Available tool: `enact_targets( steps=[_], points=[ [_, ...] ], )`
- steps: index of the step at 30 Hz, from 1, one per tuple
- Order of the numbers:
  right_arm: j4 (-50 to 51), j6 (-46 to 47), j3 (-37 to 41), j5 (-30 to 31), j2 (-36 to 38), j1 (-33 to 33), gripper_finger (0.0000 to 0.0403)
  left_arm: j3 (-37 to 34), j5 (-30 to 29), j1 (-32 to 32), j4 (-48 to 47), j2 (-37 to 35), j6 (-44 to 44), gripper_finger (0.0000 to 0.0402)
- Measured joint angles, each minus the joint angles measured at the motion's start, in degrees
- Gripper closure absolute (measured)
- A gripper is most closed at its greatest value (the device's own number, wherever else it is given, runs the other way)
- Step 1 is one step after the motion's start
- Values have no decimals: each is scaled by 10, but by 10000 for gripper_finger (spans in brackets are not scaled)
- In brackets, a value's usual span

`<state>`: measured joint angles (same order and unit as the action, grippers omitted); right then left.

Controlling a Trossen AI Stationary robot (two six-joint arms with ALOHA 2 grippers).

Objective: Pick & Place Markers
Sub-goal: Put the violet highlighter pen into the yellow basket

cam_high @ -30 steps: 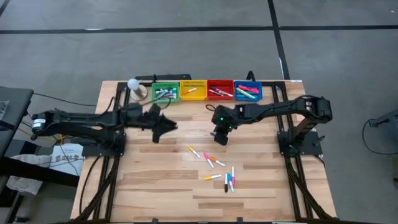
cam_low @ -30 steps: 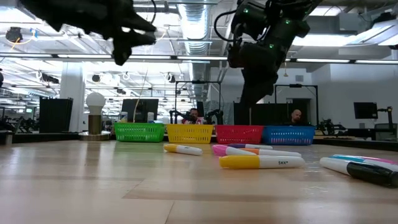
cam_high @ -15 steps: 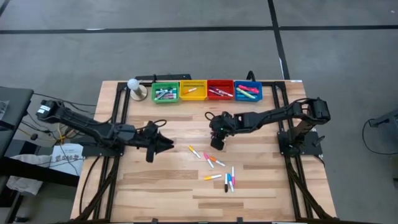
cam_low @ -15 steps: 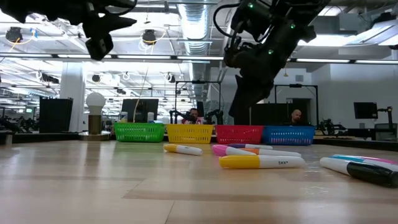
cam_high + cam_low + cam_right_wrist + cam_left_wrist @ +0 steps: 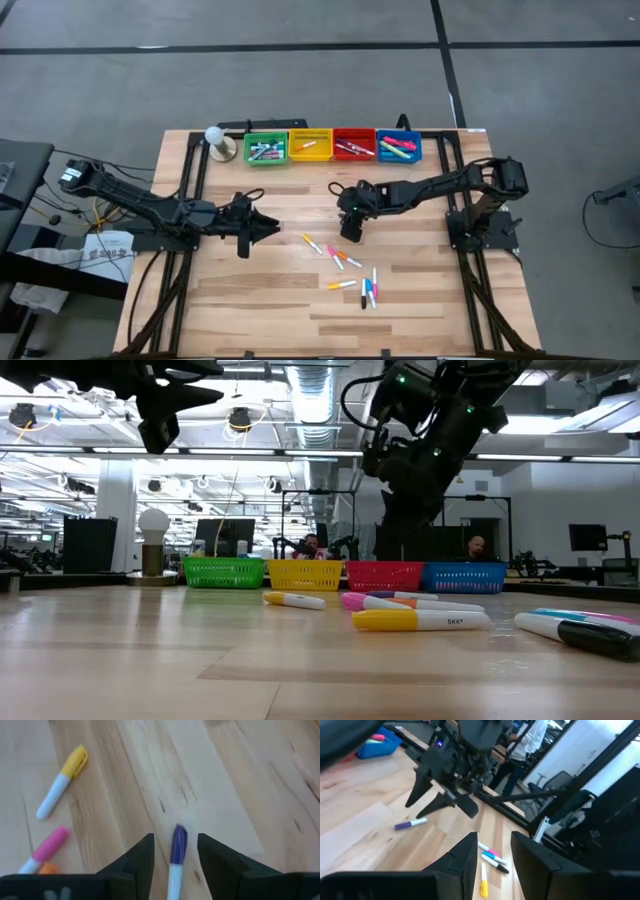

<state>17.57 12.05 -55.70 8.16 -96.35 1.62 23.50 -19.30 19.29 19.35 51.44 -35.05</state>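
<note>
The task stood partly done. Four bins sat in a row at the far edge of the desk (image 5: 250, 300): the green bin (image 5: 265, 150), yellow bin (image 5: 310, 147), red bin (image 5: 354, 147) and blue bin (image 5: 399, 148), each already holding one or more markers.

Work outstanding: a loose cluster of markers (image 5: 350, 272) lay on the bare desk toward the near side, roughly ten by count, though the exact number could not be fixed from the high view. The low view confirmed several lying flat, among them a black-capped marker (image 5: 418, 620) nearest the camera.

The right gripper (image 5: 350, 226) hung low over the desk just beyond the cluster. Its fingers (image 5: 137, 862) stood apart, with a purple-capped marker (image 5: 176, 852) lying between them; whether the fingers touched it could not be determined. The same marker showed on the desk in the left wrist view.

The left gripper (image 5: 262, 230) waited over the desk's left half, well apart from the cluster, fingers (image 5: 468, 857) apart and holding nothing.

Judgement: the greater part of the sorting appeared complete, with the remaining cluster yet to be binned.
</note>
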Motion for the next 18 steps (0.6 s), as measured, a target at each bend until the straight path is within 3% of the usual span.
enact_targets(
  steps=[9,18],
  points=[
    [-4,28,-3,-7,-98,4,250,1,-7,-2,3,3,3,284],
    [-9,54,-4,-7,-117,-1,292,1,-4,2,2,10,1,284]
  ],
)
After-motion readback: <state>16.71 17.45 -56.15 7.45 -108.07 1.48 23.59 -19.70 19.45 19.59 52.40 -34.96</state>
